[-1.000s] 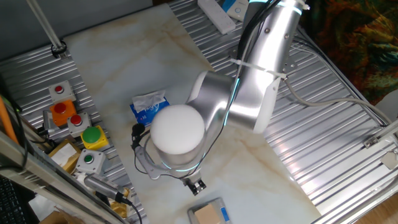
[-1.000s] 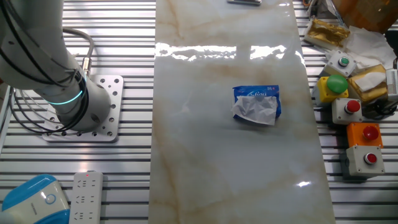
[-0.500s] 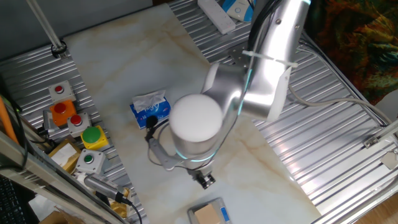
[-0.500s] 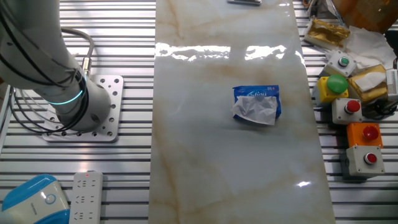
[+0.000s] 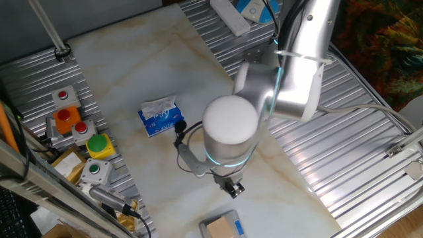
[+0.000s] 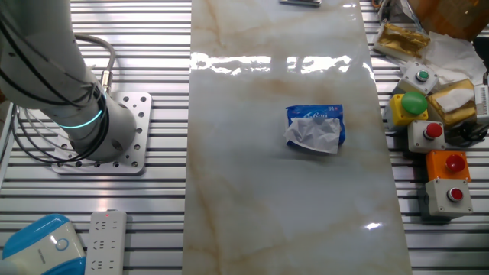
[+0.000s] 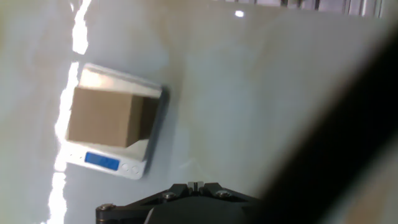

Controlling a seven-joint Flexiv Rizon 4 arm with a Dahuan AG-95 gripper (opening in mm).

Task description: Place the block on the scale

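Note:
The block (image 7: 102, 117), a small tan wooden cuboid, sits on the scale (image 7: 140, 160), a flat grey slab with a blue strip on its edge, at the left of the hand view. In one fixed view the block (image 5: 220, 229) and the scale (image 5: 213, 217) lie at the bottom edge, partly cut off. My gripper (image 5: 232, 189) hangs above the marble, up and right of the scale, apart from it. In the hand view the gripper (image 7: 196, 185) shows its fingertips pressed together, holding nothing. Neither the gripper, the block nor the scale shows in the other fixed view.
A blue-and-white tissue pack (image 5: 158, 115) lies on the marble slab (image 5: 132, 59); it also shows in the other fixed view (image 6: 315, 127). Button boxes (image 5: 76, 122) stand along the left. A power strip (image 5: 231, 16) lies at the back. The arm's base (image 6: 95, 126) stands on ribbed metal.
The arm has swung right, carrying the gripper to the right above the marble, near the scale. The block, the scale and the tissue pack have not moved.

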